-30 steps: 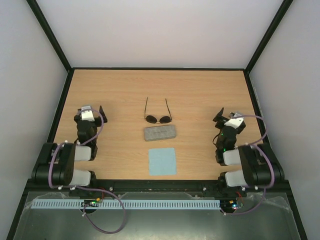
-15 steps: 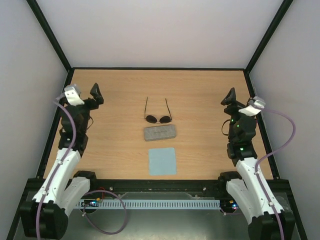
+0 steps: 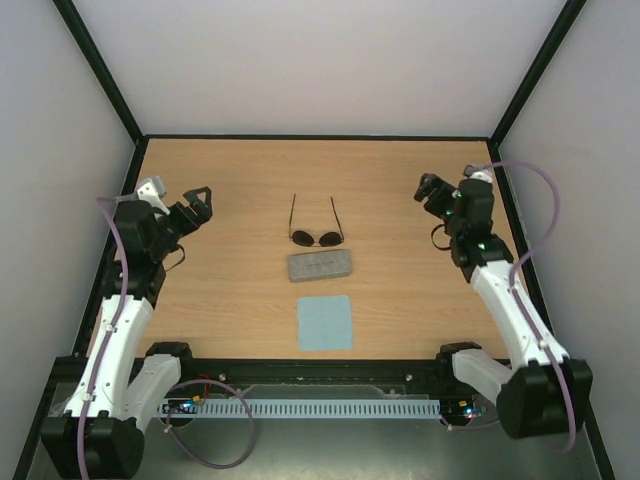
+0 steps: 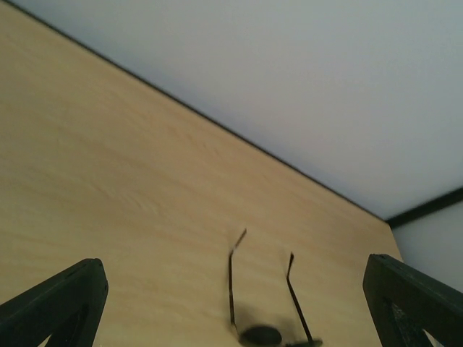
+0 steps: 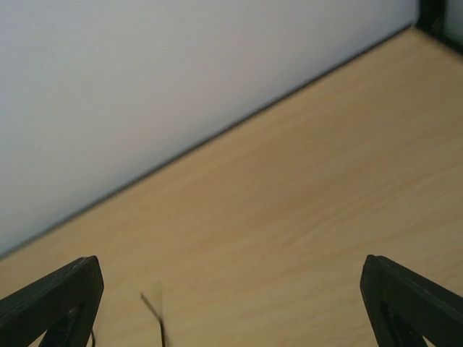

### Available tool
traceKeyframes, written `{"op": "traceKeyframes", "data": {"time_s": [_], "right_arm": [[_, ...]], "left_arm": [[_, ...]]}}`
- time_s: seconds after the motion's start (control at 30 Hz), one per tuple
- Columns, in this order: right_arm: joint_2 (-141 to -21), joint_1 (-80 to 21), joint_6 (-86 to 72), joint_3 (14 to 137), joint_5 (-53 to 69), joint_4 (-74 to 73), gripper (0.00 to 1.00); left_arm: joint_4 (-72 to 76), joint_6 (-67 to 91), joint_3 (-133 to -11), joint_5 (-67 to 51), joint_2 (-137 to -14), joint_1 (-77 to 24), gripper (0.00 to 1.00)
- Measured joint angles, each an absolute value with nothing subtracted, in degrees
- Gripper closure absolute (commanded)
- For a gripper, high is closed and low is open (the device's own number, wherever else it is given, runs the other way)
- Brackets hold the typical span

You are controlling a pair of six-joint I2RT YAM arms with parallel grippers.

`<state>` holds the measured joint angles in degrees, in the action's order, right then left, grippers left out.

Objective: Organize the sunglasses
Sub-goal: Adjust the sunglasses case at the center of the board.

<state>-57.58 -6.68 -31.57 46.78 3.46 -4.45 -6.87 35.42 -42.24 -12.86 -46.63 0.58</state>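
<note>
- Top external view: the sunglasses (image 3: pixel 316 232) lie open on the bench (image 3: pixel 420 300), lenses toward my bases and temple arms pointing away. They sit between my two claws and well apart from both.
- They are to the right of my left claw (image 3: pixel 197 203) and to the left of my right claw (image 3: pixel 432 190). Nothing touches them.
- A grey case (image 3: pixel 320 266) lies just nearer to my bases than the glasses. A light blue cloth (image 3: pixel 325 322) lies nearer again.
- A second ago both arms sat folded low by their bases. They have since unfolded and risen, and both claws have turned in toward the middle.
- I judge this to be the reach only; no part of the tidying has begun.
- Both claws are spread wide and hold nothing.
- Left wrist view: the temple arms (image 4: pixel 231 282) and one dark lens lie ahead, low between my fingers (image 4: pixel 58 303). My left claw is roughly lined up on them.
- Right wrist view: only a thin dark tip shows at the bottom left, so my right claw points past the glasses.
- Neither wrist view shows the case or the cloth; only the overhead one does.
</note>
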Motion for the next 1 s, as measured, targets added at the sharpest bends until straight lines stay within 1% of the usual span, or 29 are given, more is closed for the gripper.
{"op": "traceKeyframes", "data": {"time_s": [0.1, 0.33, 0.37, 0.53, 0.6, 0.73, 0.93, 1.0], "right_arm": [[-63.48, -9.15, -31.46, 47.94, 6.72, -7.03, 0.01], [-74.17, -23.73, -31.03, 48.18, 8.71, -10.66, 0.00], [-76.25, -25.36, -30.85, 48.47, 8.78, -10.96, 0.01], [-87.26, -30.22, -29.76, 51.13, 9.80, -11.75, 0.11], [-89.34, -30.87, -29.54, 51.42, 10.48, -11.73, 0.15], [-92.68, -31.99, -28.77, 53.89, 11.81, -11.51, 0.30], [-96.38, -33.41, -27.83, 57.76, 13.58, -9.74, 0.36], [-97.01, -34.17, -27.42, 57.84, 13.93, -9.43, 0.37]], "left_arm": [[-8.91, 37.15, -40.77, -15.40, -46.30, 0.19, 0.01], [-12.34, 41.56, -34.48, -16.69, -39.33, -1.69, 0.01], [-12.75, 42.15, -33.52, -16.80, -38.70, -2.66, 0.01], [-15.25, 45.12, -29.50, -16.16, -37.41, -10.57, 0.00], [-16.21, 46.04, -28.64, -15.25, -36.64, -13.34, 0.01], [-16.71, 47.70, -28.21, -13.30, -35.22, -16.69, 0.00], [-16.73, 48.82, -28.21, -11.70, -35.46, -19.31, 0.00], [-16.75, 49.10, -28.21, -11.11, -35.62, -19.97, 0.00]]}}
